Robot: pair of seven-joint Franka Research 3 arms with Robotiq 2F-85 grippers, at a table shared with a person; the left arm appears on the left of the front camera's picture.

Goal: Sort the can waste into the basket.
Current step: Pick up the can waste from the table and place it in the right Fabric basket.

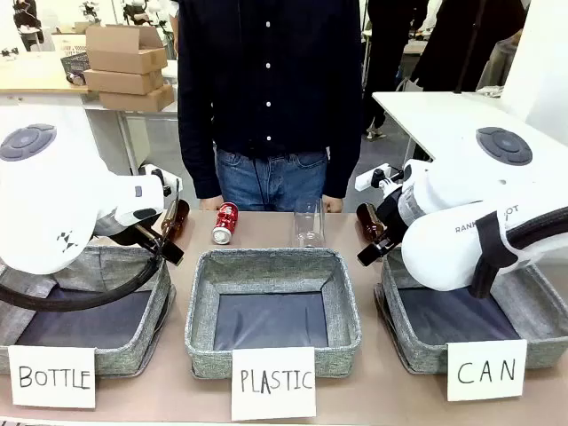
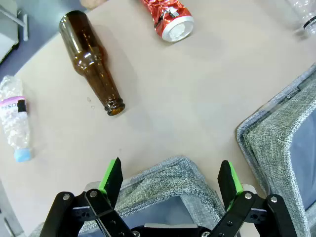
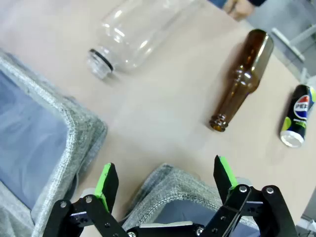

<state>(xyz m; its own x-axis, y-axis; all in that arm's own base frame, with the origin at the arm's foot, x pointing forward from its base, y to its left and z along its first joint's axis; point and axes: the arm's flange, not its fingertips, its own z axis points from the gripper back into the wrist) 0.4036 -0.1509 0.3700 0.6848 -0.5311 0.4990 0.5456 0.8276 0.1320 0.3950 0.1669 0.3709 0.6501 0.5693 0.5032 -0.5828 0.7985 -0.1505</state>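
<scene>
One red can (image 2: 168, 19), beyond left gripper (image 2: 170, 167)

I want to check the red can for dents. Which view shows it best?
The left wrist view: the red can is large and crumpled, silver end visible. The front view shows it small, beyond the middle bin.

The front view looks across the tabletop (image 1: 377, 382) at the person (image 1: 266, 89) on the far side. Each wrist view looks steeply down, close above a bin (image 2: 168, 180) corner. The left one shares the red can (image 2: 168, 17) with the front view, the right one the clear bottle (image 3: 138, 29).
</scene>
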